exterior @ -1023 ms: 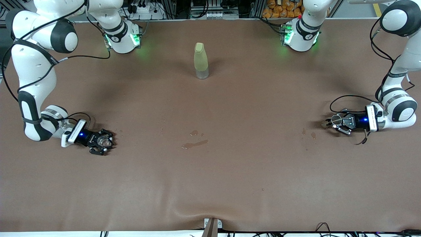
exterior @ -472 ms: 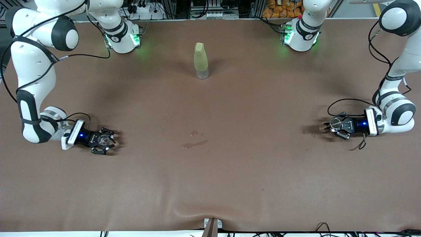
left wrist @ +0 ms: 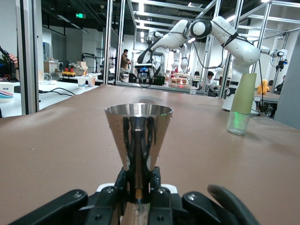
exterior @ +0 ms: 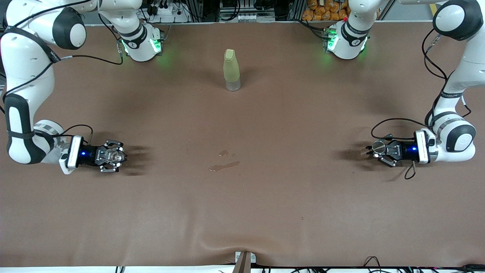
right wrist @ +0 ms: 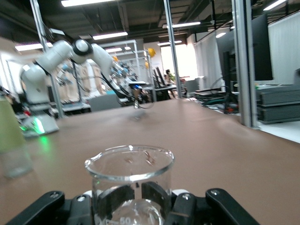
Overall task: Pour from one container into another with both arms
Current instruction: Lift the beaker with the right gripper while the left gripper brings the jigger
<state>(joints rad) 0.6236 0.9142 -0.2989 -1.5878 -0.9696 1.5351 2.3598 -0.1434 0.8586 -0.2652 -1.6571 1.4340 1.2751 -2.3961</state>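
Note:
My right gripper (exterior: 113, 156) hangs low over the table near the right arm's end, shut on a clear glass beaker (exterior: 114, 155) that it holds upright. The beaker (right wrist: 129, 180) fills the right wrist view, with that gripper (right wrist: 136, 199) clamped on its lower wall. Near the left arm's end my left gripper (exterior: 376, 148) is shut on a shiny metal cone cup (exterior: 377, 146), mouth up. In the left wrist view, that gripper (left wrist: 139, 180) pinches the narrow foot of the cup (left wrist: 138, 133).
A pale yellow-green bottle (exterior: 231, 70) with a clear base stands upright mid-table near the arm bases; the bottle (left wrist: 242, 104) also shows in the left wrist view. Small wet stains (exterior: 224, 165) mark the brown table cover (exterior: 242, 212) at its middle.
Both grippers have turned level with their vessels. The right one rose; the left one shifted slightly toward the table's middle and lower in the front view.

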